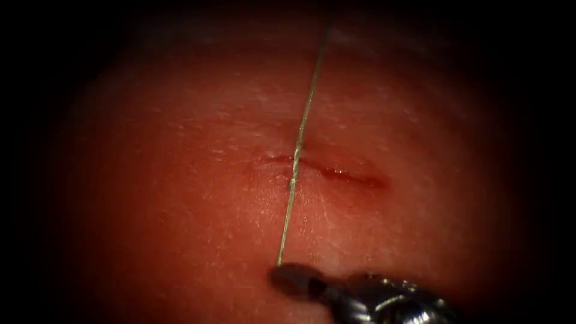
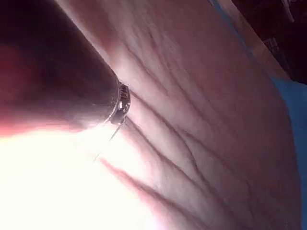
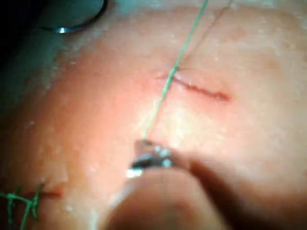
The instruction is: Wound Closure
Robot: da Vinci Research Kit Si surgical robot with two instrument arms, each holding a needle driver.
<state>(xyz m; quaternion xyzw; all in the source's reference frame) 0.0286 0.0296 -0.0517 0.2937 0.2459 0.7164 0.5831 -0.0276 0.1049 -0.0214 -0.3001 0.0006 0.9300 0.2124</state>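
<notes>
Holding: the right tool (image 1: 288,277) has its jaws closed on the thread (image 1: 298,144) at the strand's lower end, just where the line meets the jaw tips
Right tool: it enters from the lower right in the endoscope view, its dark tip lying close over the tissue (image 1: 180,198) below the cut (image 1: 336,173); in the right wrist view the tool (image 3: 146,160) is seen with the strand running away from its tip
Thread: one taut strand rising from the jaw tips straight up and away from the tool, crossing the cut near its left end and going on past the far side of the wound out of the lit area; where it crosses the cut it looks thickened or twisted; in the right wrist view the thread (image 3: 168,81) is green
Cut: a short slit above the right tool's tip, with red fluid (image 1: 342,174) lying along its right part; most of its length lies to the right of the strand
Needle: I cannot tell where it is
Left tool: its shaft (image 2: 57,81) lies over wrinkled tissue in the left wrist view; whether it holds anything I cannot tell
Older stitches: green knotted thread ends (image 3: 21,201) sit in the tissue well away from the right tool, seen in the right wrist view
</notes>
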